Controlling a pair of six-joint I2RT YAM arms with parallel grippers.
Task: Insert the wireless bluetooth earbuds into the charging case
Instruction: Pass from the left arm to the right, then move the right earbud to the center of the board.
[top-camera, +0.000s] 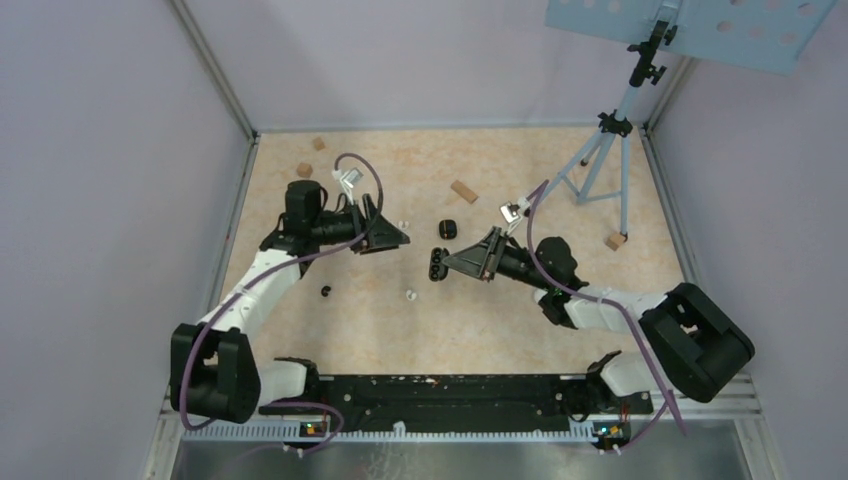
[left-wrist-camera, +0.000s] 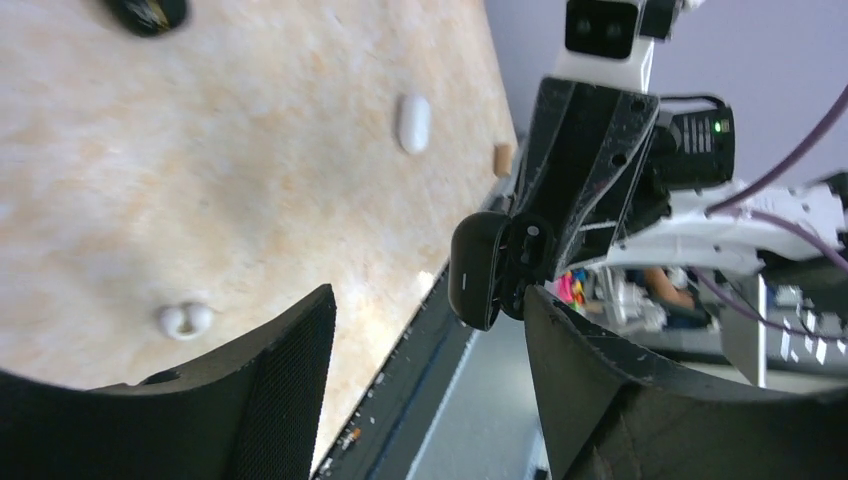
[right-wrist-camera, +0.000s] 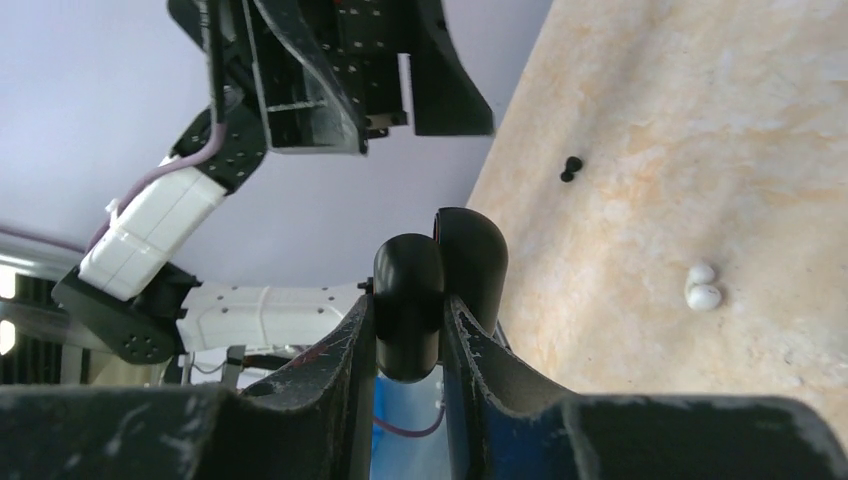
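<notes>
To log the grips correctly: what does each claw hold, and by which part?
The right claw grips the open black charging case by one half; the other half is free. The left claw is open, holding nothing.

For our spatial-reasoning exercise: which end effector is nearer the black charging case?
Right. The right end effector grips the black charging case; the left end effector is open, apart from it.
</notes>
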